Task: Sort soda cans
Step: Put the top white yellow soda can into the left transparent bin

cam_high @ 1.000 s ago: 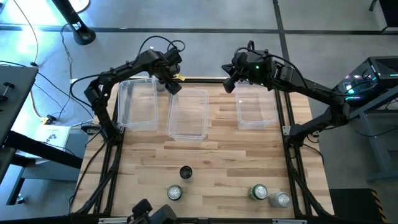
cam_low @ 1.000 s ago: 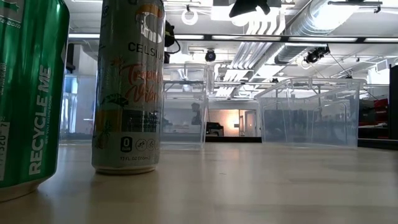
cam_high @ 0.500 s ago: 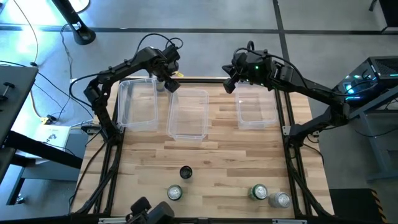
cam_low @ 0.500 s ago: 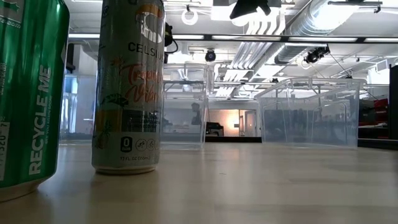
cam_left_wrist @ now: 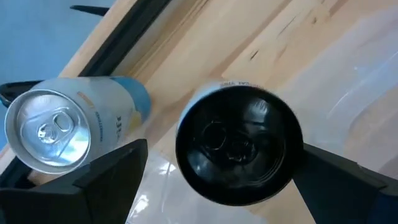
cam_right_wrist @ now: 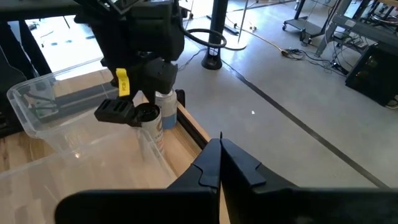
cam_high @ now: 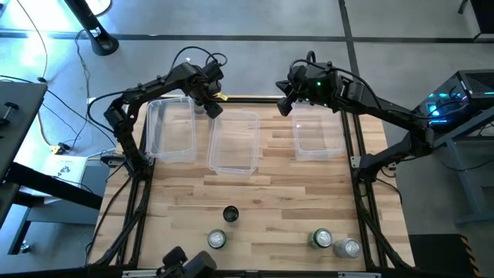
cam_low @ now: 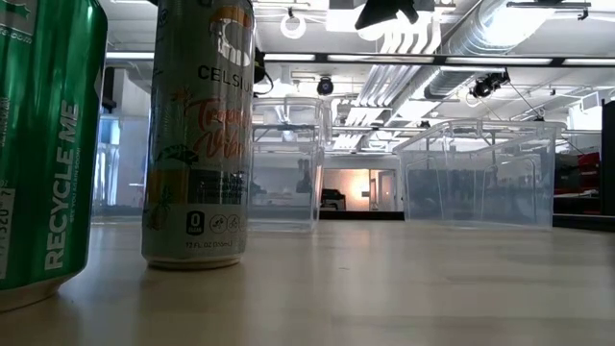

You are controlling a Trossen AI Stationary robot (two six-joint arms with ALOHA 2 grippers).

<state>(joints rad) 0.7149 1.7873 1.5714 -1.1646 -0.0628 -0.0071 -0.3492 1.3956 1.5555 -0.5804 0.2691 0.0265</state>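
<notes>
Shifted slightly over the gap between the left and middle bins since a second ago: left gripper (cam_high: 210,102), fingers (cam_left_wrist: 106,177) spread wide either side of a white can with a black top (cam_left_wrist: 238,144); whether touching, cannot tell. Beside it, a silver can (cam_left_wrist: 56,127) at the table's far edge. Nearer, from above: another black-topped can (cam_high: 230,214), a green-rimmed can (cam_high: 217,240), green can (cam_high: 321,239), silver one (cam_high: 349,248). Far right, right gripper (cam_right_wrist: 221,149) pressed together, holding nothing.

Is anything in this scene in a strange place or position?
Yes. A silver can stands at the far table edge, outside the bins, wedged beside the left bin. The left gripper is there around a white can with a black top. The other cans stand upright at the near edge.
</notes>
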